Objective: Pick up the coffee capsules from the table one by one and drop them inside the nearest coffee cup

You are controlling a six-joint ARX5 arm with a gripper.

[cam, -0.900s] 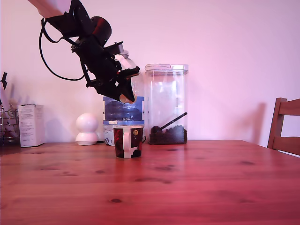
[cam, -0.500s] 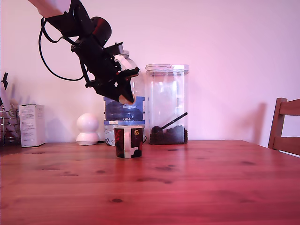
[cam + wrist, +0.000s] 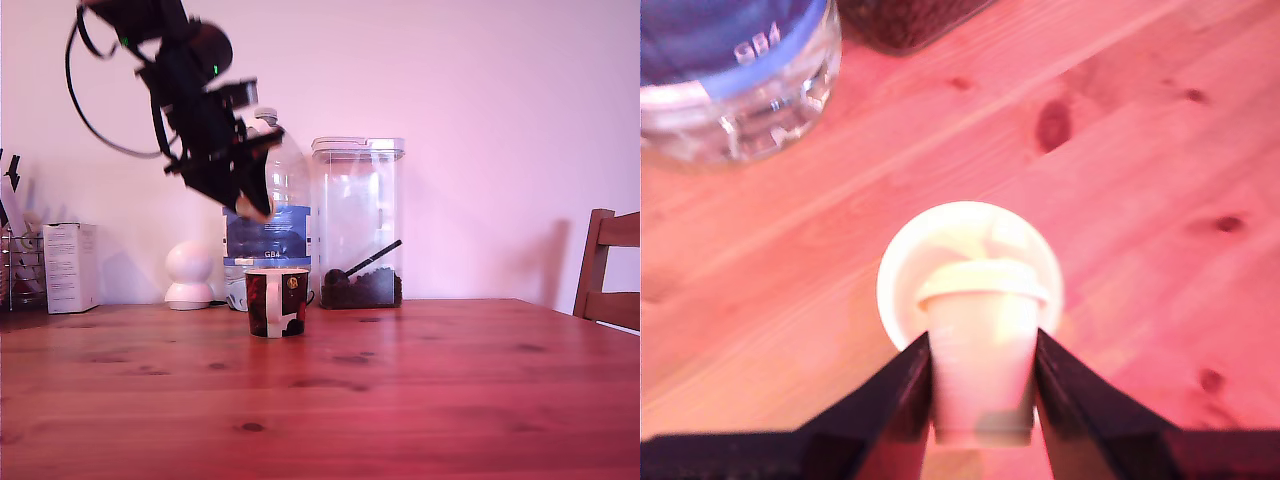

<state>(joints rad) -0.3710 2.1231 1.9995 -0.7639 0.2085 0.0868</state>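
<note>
My gripper (image 3: 255, 207) hangs in the air well above the table (image 3: 420, 390), shut on a pale beige coffee capsule (image 3: 982, 350). The capsule shows as a small pale lump (image 3: 254, 210) at the fingertips in the exterior view. In the wrist view the dark fingers (image 3: 890, 395) clamp both sides of the capsule, which sits directly over the white open mouth of the coffee cup (image 3: 970, 235). The coffee cup (image 3: 276, 301), patterned dark brown, white and red, stands upright on the table a little to the exterior view's right of the gripper.
Behind the cup stand a large clear water bottle (image 3: 272, 225) with a blue label and a tall clear canister (image 3: 357, 225) with dark beans and a scoop. A white round-headed object (image 3: 188, 275), a white box (image 3: 70, 267) and a wire rack stand at the exterior view's left. A wooden chair (image 3: 608, 280) is at the right.
The arm has swung toward the exterior view's left and risen slightly, carrying the capsule. The cup has not moved.
</note>
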